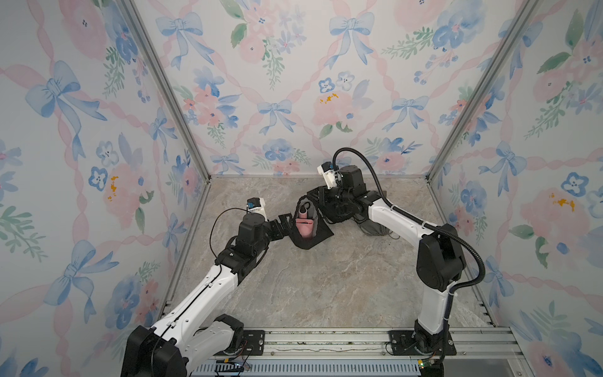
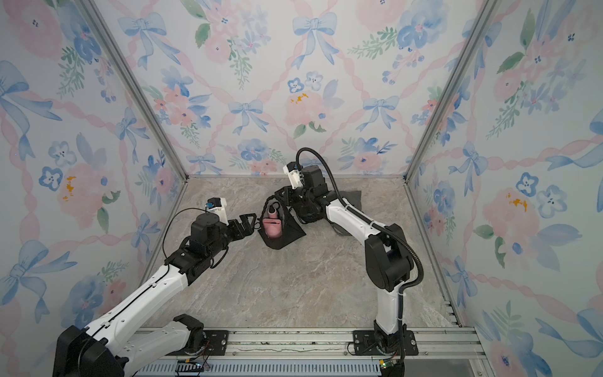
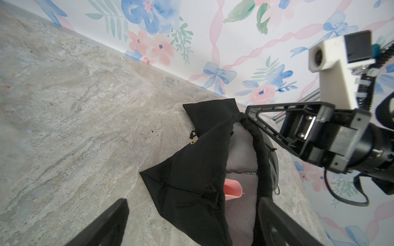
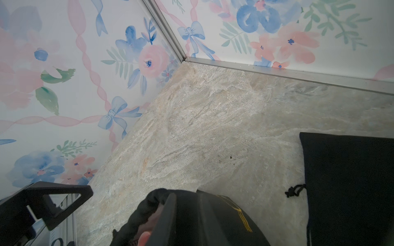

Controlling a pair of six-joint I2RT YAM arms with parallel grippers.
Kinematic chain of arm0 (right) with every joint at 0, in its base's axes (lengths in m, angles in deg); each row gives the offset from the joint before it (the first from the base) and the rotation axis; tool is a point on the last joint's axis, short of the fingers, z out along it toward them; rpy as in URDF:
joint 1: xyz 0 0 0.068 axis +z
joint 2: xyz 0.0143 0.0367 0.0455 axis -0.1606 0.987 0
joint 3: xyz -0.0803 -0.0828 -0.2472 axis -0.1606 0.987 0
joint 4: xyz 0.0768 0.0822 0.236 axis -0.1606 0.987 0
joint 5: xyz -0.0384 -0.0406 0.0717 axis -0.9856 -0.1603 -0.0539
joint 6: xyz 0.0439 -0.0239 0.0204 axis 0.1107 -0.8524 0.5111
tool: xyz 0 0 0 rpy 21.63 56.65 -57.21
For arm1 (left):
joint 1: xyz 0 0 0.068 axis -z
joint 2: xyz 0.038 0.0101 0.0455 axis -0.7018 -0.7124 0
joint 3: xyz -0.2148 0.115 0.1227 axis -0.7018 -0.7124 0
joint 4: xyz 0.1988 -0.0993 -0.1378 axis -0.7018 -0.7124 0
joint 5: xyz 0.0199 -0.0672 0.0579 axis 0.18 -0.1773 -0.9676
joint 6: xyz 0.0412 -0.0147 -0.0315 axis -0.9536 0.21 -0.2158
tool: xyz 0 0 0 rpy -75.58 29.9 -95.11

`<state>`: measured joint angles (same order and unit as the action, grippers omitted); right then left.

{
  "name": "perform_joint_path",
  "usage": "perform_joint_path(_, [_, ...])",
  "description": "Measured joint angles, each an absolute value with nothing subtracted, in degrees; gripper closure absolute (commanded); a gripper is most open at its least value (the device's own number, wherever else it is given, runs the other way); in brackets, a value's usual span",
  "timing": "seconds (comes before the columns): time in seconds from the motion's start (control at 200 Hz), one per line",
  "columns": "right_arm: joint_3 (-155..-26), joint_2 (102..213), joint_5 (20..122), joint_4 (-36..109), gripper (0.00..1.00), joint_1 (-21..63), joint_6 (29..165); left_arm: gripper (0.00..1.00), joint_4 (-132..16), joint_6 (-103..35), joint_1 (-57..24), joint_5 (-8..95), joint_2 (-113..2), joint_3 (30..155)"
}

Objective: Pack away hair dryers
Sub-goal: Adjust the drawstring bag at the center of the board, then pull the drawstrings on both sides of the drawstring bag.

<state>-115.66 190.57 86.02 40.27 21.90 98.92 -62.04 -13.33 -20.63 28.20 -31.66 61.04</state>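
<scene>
Though wide open, left pincer just beside pink dryer in black pouch; right pincer, grip unclear.

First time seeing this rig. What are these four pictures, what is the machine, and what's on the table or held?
Two robot arms, the left arm and right arm, are mounted at the table's near edge. Two pictures are nearly equal overhead views; two come from wrist cameras. On the marbled table lies a black pouch with a pink hair dryer in its open mouth. The right hand sits at the pouch's rim and seems to pinch it, though its jaws are hidden. The left hand is open at the pouch's mouth, gripping nothing. Another dark pouch lies flat nearby.
</scene>
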Motion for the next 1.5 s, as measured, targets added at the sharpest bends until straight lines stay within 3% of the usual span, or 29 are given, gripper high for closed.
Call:
perform_joint_path(0.215, [-116.76,192.29,86.07,40.27,0.63,21.44,99.97,0.02,-62.06,-13.36,-20.69,28.17,-31.77,61.04])
perform_joint_path(0.45, [-117.06,192.29,86.35,39.4,0.38,20.91,101.28,0.02,-62.06,-13.4,-20.93,28.2,-31.77,61.04])
perform_joint_path(0.605, [-113.94,190.33,86.72,35.05,0.3,19.67,104.1,0.02,-62.06,-13.47,-22.64,29.2,-31.68,60.74])
perform_joint_path(0.89, [-102.79,179.11,87.57,24.19,0.29,15.43,109.52,0.02,-63.15,-18.58,-26.4,29.75,-26.54,59.45])
perform_joint_path(1.17, [-88.36,166.7,87.84,20.87,0.31,13.94,103.42,0.02,-64.12,-41.05,-27.34,31.28,-26.13,59.47])
perform_joint_path(1.305, [-79.55,160.42,88.6,22.44,0.34,13.39,96.3,0.02,-64.73,-52.46,-31.4,39.15,-26.11,59.47])
perform_joint_path(1.505, [-71.58,155.03,93.28,21.24,0.38,11.3,88.71,0.02,-64.92,-61.57,-38.88,59.41,-27.11,59.84])
